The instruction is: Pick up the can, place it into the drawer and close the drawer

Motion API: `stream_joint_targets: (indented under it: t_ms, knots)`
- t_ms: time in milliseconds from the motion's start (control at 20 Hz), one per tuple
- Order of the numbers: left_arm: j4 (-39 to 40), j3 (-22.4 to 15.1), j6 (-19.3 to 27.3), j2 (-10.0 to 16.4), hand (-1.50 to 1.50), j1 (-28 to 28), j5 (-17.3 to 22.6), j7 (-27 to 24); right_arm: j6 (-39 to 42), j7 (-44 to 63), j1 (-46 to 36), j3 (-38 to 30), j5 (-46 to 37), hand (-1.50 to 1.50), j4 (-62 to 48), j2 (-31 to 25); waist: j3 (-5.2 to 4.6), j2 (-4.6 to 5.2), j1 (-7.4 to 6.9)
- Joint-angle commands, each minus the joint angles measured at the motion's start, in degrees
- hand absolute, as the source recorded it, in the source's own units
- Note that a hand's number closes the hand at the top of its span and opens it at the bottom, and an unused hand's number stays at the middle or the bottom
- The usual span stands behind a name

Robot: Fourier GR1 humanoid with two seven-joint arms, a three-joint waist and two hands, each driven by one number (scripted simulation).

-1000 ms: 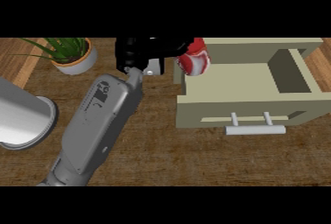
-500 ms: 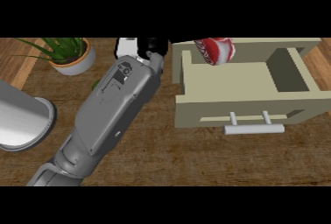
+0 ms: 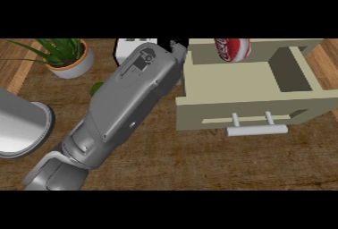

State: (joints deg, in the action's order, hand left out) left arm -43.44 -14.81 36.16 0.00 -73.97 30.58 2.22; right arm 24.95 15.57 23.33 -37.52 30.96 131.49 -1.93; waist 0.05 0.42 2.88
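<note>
1. Left forearm (image 3: 125, 107), grey, slanting from the lower left edge up to the top middle, across the counter (image 3: 198, 165).
2. Left hand (image 3: 178, 46): only a black sliver at the forearm's tip, just beside the drawer's far left corner. The rest is hidden behind the forearm or cut off by the top edge. Impossible to tell whether spread, pressed together or pinching anything.
3. Can (image 3: 232, 48), red with white lettering, tilted, at the top edge over the drawer's far end and partly cut off. To the right of the visible bit of hand, with the drawer's left wall between them. Unclear whether held or resting inside.
4. Drawer (image 3: 198, 118), cream, pulled open, with its handle (image 3: 257, 129) on the near front.
5. Plant (image 3: 66, 56) in a pot at top left; white box (image 3: 135, 47) right behind the forearm; grey vessel (image 3: 20, 129) at the left edge.
</note>
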Motion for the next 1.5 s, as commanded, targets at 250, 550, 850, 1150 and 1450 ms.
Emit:
stream_joint_targets:
  t_ms: [250, 550, 850, 1150, 1450]
  knots:
    - [9.90, -5.28, 0.44, 0.00, 1.50, -4.21, 8.94, -5.27, -0.12, 1.40, 0.25, 0.73, -0.20, -1.50, 2.47, 1.59, 0.03, 0.19, 0.93]
    - [11.42, -10.35, 3.44, 0.00, 1.50, -5.73, 15.12, -6.14, 1.20, -0.13, -1.61, 0.01, -0.19, -1.50, -1.31, 0.43, 0.09, 0.36, 1.99]
    - [15.16, -15.53, 4.54, 0.00, 1.50, -7.09, 16.67, -6.43, -0.91, 2.96, -4.66, 1.15, -0.89, -1.50, -0.65, -1.54, 0.09, 0.61, 2.05]
    - [15.43, -18.93, 8.72, 0.00, -1.50, -6.96, 20.30, -7.07, -0.49, 3.73, -3.63, 1.67, 0.06, -1.50, 0.61, -0.54, 0.10, 0.75, 3.11]
    - [17.36, -19.97, 9.43, 0.00, -1.50, -7.26, 22.76, -9.06, -1.05, 3.28, -6.04, 0.79, -0.75, -1.50, -0.29, -2.10, 0.09, 0.90, 2.72]
